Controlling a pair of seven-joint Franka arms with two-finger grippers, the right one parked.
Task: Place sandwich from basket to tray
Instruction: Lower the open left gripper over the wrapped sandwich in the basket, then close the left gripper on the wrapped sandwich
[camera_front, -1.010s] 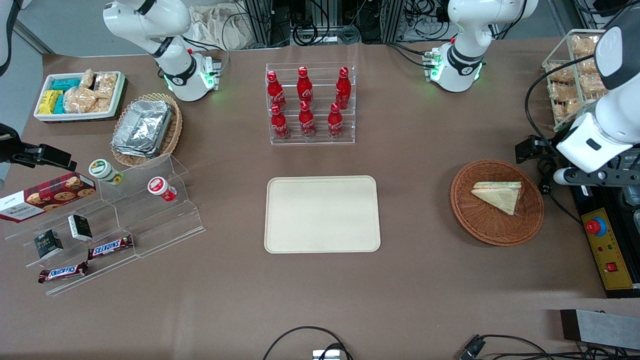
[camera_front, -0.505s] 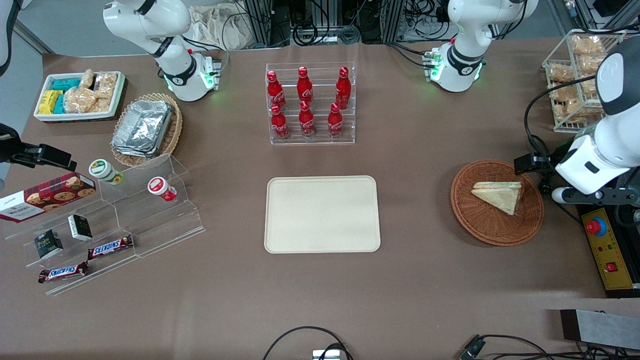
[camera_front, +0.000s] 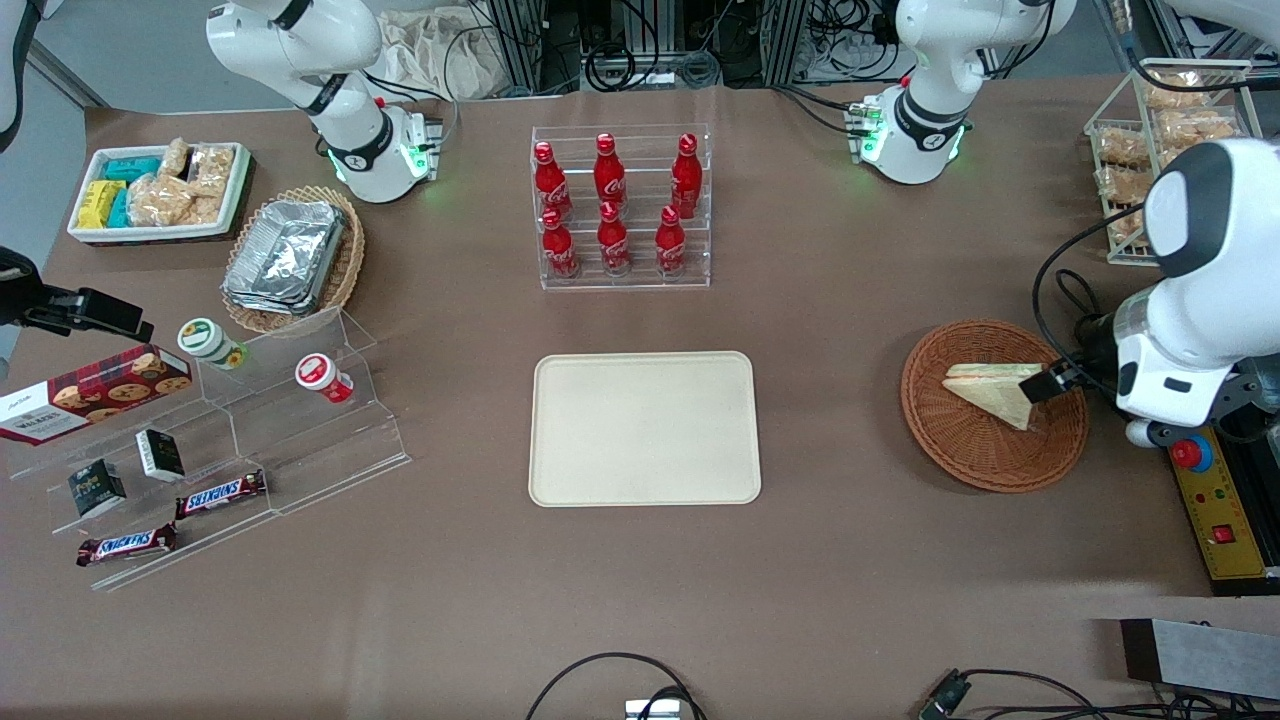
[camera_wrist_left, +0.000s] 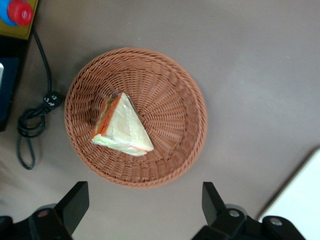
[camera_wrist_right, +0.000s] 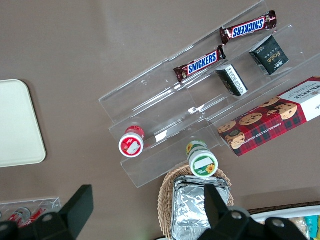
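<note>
wrist view — fingers (camera_wrist_left: 142, 202) spread wide, hovering above the basket (camera_wrist_left: 182, 85); sandwich (camera_wrist_left: 122, 127) lies apart — ungrasped.

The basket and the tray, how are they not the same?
The basket is round, reddish-brown and woven; the tray is rectangular, cream and smooth. The basket holds the sandwich; the tray holds nothing. The open tool hangs over the basket, not over the tray. Both lie flat on the table.
</note>
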